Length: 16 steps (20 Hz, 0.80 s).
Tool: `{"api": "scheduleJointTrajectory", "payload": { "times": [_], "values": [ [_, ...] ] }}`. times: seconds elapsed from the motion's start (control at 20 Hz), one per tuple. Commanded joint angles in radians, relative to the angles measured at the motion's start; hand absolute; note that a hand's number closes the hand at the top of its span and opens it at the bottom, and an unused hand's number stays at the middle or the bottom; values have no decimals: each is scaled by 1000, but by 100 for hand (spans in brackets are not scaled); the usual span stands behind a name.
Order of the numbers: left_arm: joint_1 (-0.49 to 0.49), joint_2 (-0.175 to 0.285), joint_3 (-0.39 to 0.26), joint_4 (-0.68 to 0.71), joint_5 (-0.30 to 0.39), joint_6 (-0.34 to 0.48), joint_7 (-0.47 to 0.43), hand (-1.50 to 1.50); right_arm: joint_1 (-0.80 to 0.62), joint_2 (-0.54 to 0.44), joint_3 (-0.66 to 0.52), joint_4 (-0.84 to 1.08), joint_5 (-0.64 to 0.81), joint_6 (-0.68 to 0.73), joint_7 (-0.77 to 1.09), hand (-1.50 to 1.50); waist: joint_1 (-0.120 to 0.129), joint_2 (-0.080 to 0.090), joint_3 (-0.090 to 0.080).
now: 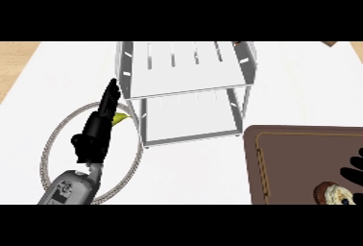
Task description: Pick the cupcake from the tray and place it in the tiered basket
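Cupcake (333,193): sat at tray's (284,163) lower right edge, not yet clasped.
Right hand (352,169): hung just beside cupcake, fingers apart.
Left hand (93,134): rested at bench's (191,173) left side, fingers straight, together.
Grasp: judged best centred over cupcake before curling round its base.

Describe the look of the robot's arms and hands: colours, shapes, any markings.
The left forearm is a rounded grey casing with darker mottled panels. The left hand is black and slim. Of the right hand, only black fingers show at the view's right edge.
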Motion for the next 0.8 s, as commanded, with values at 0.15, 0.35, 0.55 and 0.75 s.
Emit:
{"api": "scheduleJointTrajectory", "payload": {
  "times": [0.15, 0.35, 0.55, 0.75],
  "values": [
    [15, -9, -4, 6, -13, 9, -9, 0, 18, -31, 80, 32, 112, 88, -190, -150, -1, -2, -1],
    [1, -7, 4, 6, -2, -7, 1, 0, 31, -51, 148, 44, 177, 44, -215, -150, 4, -1, -1],
    [1, -19, 6, 34, -8, -5, -21, 0, 74, -70, 226, 30, 268, -16, -261, -150, -15, -3, -1],
    [5, -12, 10, 8, -16, 4, 0, 0, 69, -134, 270, 99, 359, -91, -354, -150, -9, -7, -3]
  ]
}}
